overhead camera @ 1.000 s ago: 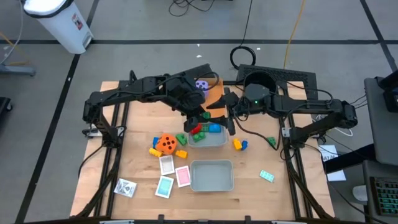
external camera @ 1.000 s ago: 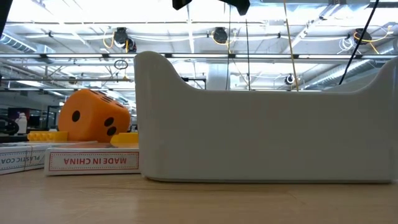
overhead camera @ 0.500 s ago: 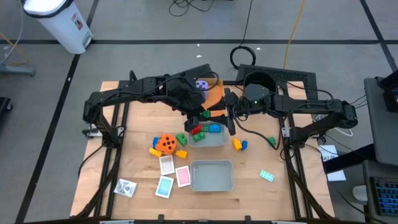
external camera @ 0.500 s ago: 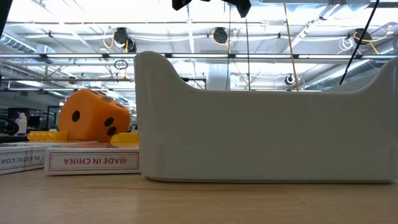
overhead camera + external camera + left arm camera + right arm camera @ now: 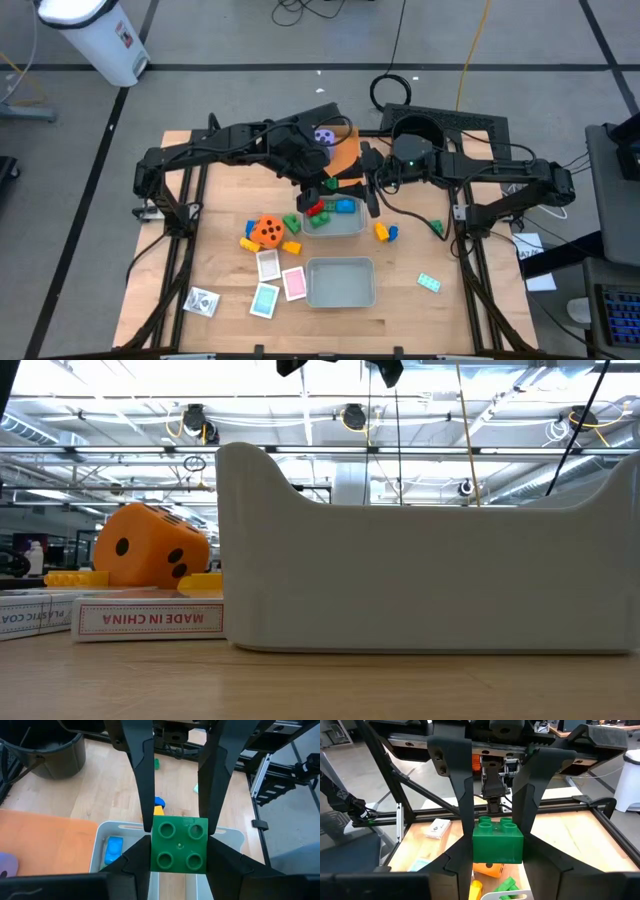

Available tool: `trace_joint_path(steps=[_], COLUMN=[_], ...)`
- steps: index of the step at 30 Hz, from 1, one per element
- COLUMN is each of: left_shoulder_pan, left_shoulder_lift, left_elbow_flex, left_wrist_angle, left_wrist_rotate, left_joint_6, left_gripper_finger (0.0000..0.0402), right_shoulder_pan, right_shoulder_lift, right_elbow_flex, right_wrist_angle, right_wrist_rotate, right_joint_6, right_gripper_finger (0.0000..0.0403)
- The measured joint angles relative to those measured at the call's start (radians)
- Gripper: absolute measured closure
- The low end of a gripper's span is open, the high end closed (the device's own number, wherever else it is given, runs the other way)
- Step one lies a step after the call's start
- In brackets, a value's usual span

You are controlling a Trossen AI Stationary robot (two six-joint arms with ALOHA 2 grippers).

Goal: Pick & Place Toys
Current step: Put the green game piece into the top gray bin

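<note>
Both jaws pinch the same green brick: the left gripper holds the green brick right above the grey tray, mid-frame; the right gripper holds the same brick.

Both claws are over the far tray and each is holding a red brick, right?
Not quite. Both claws are over the far tray, but they hold a single green brick between them, not a red one each. The left wrist view shows the left claw shut on a green brick; the right wrist view shows the right claw shut on the same green brick.
</note>
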Motion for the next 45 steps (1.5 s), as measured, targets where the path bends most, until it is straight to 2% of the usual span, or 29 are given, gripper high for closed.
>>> trace_joint_path(steps=[3,10,15,22,31,45], left_shoulder_pan=[0.0,0.001,0.001,0.002,0.006,0.052], left_shoulder_lift=[0.0,0.0,0.0,-0.002,-0.011,-0.107], left_elbow_flex=[0.0,0.0,0.0,0.0,0.0,0.001], left_wrist_angle=[0.0,0.002,0.001,0.004,-0.004,-0.049], left_wrist_rotate=[0.0,0.001,0.0,-0.001,0.046,-0.042], left_joint_6=[-0.001,-0.014,-0.021,-0.042,-0.053,-0.036], left_gripper_finger=[0.0246,0.0184,0.0164,0.0161,0.016,0.016], right_shoulder_pan=[0.0,0.0,-0.006,-0.043,-0.071,-0.07], right_shoulder_lift=[0.0,0.0,0.0,-0.001,-0.002,-0.003], right_elbow_flex=[0.0,-0.001,-0.001,-0.002,-0.002,-0.002], right_wrist_angle=[0.001,0.004,0.003,-0.005,-0.004,-0.058], right_wrist_rotate=[0.001,-0.003,-0.004,-0.008,-0.052,-0.041], right_joint_6=[-0.001,-0.017,-0.017,-0.018,0.001,0.021], right_gripper_finger=[0.027,0.027,0.027,0.027,0.027,0.027])
